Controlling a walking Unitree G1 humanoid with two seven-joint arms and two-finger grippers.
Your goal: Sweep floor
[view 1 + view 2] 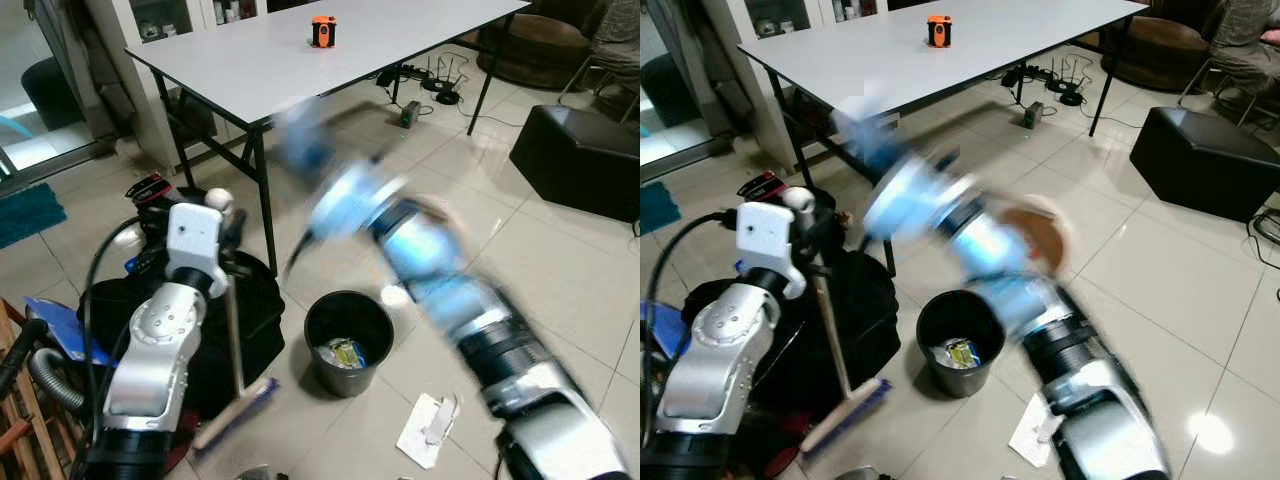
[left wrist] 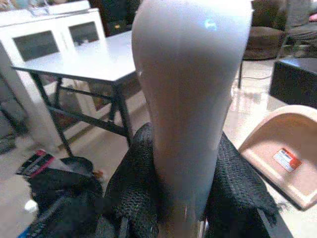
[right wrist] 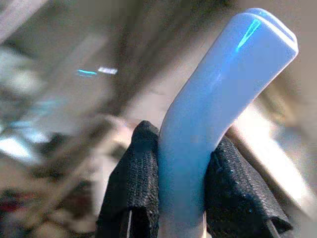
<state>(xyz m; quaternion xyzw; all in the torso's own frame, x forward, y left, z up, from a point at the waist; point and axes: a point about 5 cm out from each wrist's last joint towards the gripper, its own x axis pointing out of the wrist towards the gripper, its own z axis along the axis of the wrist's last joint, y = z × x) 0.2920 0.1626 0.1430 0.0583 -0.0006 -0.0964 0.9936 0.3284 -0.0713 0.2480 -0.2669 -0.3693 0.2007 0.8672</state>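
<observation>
Left gripper [image 2: 183,218] is clamped on the broom handle [image 2: 190,99], right gripper [image 3: 183,213] pinches the dustpan handle [image 3: 218,94]; I'd slow that swing over the bin [image 1: 348,340].

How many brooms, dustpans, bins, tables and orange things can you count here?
Brooms: 1, the broom in the left claw.
Dustpans: 1, the dustpan, its handle in the right claw.
Bins: 1, the black bin.
Tables: 1, the white table.
Orange things: 1, the orange object.
Total: 5
</observation>
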